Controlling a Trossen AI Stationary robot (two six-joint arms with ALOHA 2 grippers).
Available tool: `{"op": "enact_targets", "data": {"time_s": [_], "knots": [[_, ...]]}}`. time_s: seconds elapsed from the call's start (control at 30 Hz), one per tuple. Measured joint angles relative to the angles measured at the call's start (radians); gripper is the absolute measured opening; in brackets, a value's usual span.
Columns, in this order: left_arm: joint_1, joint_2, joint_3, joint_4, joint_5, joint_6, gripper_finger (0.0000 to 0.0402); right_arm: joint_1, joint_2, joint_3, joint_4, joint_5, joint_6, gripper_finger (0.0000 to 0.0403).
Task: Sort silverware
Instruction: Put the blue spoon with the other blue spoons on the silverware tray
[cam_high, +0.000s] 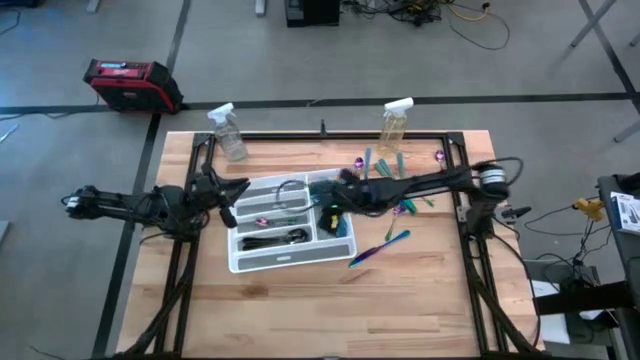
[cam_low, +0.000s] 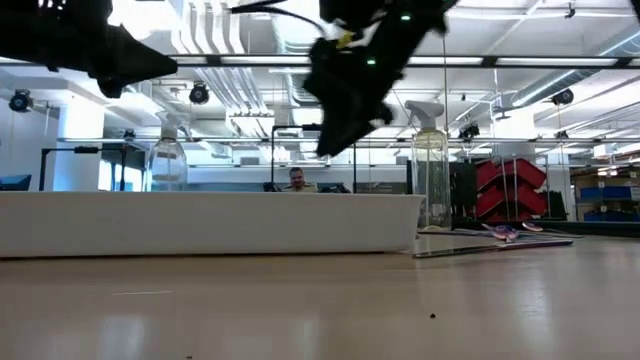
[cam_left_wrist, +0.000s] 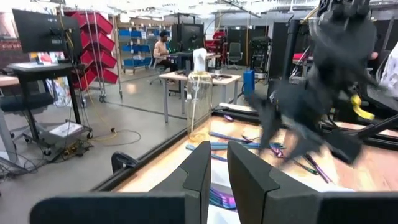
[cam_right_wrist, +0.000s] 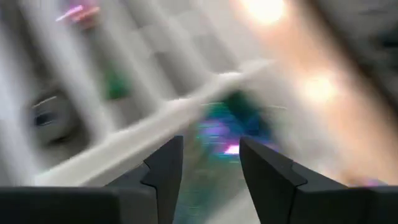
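A white divided tray (cam_high: 240, 262) lies at the table's middle. Silverware sits in its compartments: dark pieces (cam_high: 275, 240), a purple one (cam_high: 262, 221) and teal ones (cam_high: 337, 224). More iridescent silverware lies flat on the wood to the right of the tray (cam_high: 380, 248) and near the far edge (cam_high: 385, 165). My right gripper (cam_high: 328, 212) hangs open above the tray's right end, tilted down, with nothing between its fingers (cam_right_wrist: 165, 168). My left gripper (cam_high: 235, 195) waits level at the tray's left side, above the table, shut and holding nothing (cam_left_wrist: 219, 168).
Two clear spray bottles (cam_high: 228, 132) (cam_high: 395, 122) stand at the table's far edge. A black frame runs along the far and side edges. Bare wood lies in front of the tray. A red case (cam_high: 130, 85) sits on the floor beyond the table.
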Motion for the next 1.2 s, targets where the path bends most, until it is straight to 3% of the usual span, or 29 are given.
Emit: {"op": "enact_targets", "data": {"time_s": [0.13, 0.23, 0.5, 0.83, 1.2], "knots": [[0.0, 0.039, -0.008, 0.002, -0.001, -0.067, 0.0039, -0.001, -0.086, -0.149, -0.001, 0.306, 0.239, 0.0151], [0.0, 0.076, -0.013, 0.018, -0.001, -0.112, 0.0039, -0.022, -0.107, -0.218, 0.024, 0.38, 0.389, 0.0142], [0.0, 0.172, -0.013, 0.124, -0.001, -0.18, 0.0039, -0.16, -0.051, -0.294, 0.076, 0.288, 0.533, 0.0103], [0.0, 0.275, -0.013, 0.143, 0.0, -0.268, 0.0039, -0.289, 0.073, -0.26, 0.149, 0.028, 0.512, 0.0074], [0.0, 0.351, -0.013, 0.151, 0.0, -0.279, 0.0039, -0.295, 0.147, -0.213, 0.153, 0.027, 0.508, 0.0086]]}}
